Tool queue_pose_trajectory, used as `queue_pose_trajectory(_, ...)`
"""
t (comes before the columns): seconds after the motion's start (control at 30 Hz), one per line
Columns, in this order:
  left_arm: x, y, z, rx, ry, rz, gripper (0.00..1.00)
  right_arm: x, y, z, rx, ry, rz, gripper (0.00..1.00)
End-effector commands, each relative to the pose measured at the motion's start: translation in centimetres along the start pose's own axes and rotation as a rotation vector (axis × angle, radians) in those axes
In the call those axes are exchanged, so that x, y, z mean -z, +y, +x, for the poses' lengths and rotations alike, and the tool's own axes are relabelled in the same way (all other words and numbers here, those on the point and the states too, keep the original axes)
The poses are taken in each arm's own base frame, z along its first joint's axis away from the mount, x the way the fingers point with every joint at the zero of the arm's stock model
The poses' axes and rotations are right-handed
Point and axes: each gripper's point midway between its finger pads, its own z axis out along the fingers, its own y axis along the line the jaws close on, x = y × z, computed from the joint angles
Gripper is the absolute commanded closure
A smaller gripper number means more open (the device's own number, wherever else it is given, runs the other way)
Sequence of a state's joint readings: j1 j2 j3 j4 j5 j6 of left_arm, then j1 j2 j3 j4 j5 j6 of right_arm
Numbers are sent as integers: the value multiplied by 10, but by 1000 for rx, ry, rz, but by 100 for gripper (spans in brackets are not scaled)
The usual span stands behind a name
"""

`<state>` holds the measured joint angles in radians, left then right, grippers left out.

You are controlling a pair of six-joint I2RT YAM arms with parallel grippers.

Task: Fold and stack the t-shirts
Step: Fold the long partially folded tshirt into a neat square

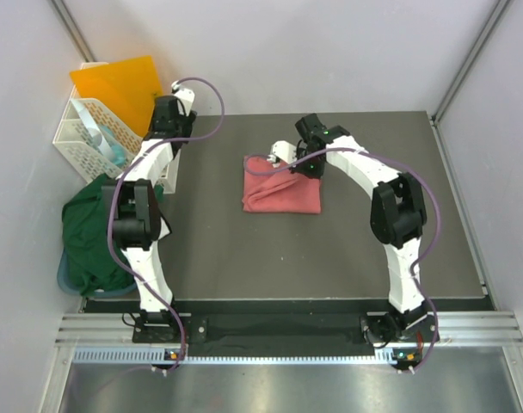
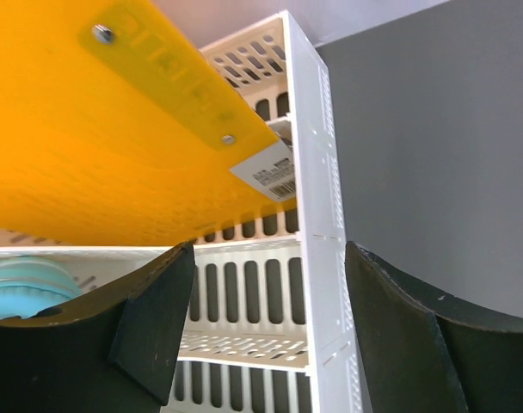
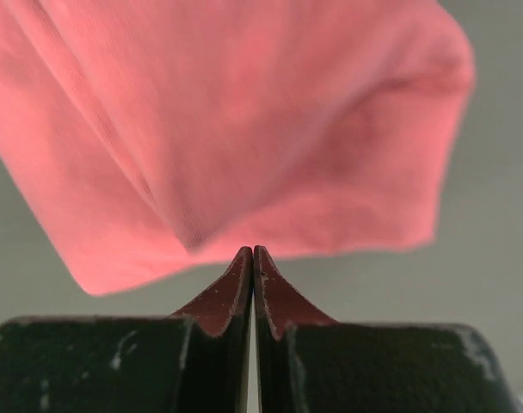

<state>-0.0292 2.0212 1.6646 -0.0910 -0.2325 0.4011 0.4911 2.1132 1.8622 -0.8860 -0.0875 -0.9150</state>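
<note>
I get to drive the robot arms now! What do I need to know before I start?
Left gripper: open, holding nothing, facing the white basket at the far left.
Right gripper: shut, holding nothing, above the pink t-shirt.
Pink t-shirt: folded into a small rectangle in the middle of the table.
Green t-shirt: a crumpled heap at the table's left edge, not folded.
Left to do: finish the pink one, fold the green one, stack them.

Dark grey table (image 1: 244,249) enclosed by plain pale walls (image 1: 330,52).
</note>
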Motion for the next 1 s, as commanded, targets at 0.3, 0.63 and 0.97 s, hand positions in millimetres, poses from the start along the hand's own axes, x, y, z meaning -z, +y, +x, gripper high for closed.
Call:
queue_pose_trajectory(0.3, 39, 31, -44, -35, -121, -76, 24, -17, -5, -84, 147, -171, 54, 100)
queue_pose_trajectory(0.63, 40, 18, -35, -24, -98, -55, 24, 2, -77, -143, 166, -347, 460, 100)
queue_pose_trajectory(0.97, 43, 8, -33, -53, -94, -31, 25, 9, -137, -131, 14, -332, 844, 100)
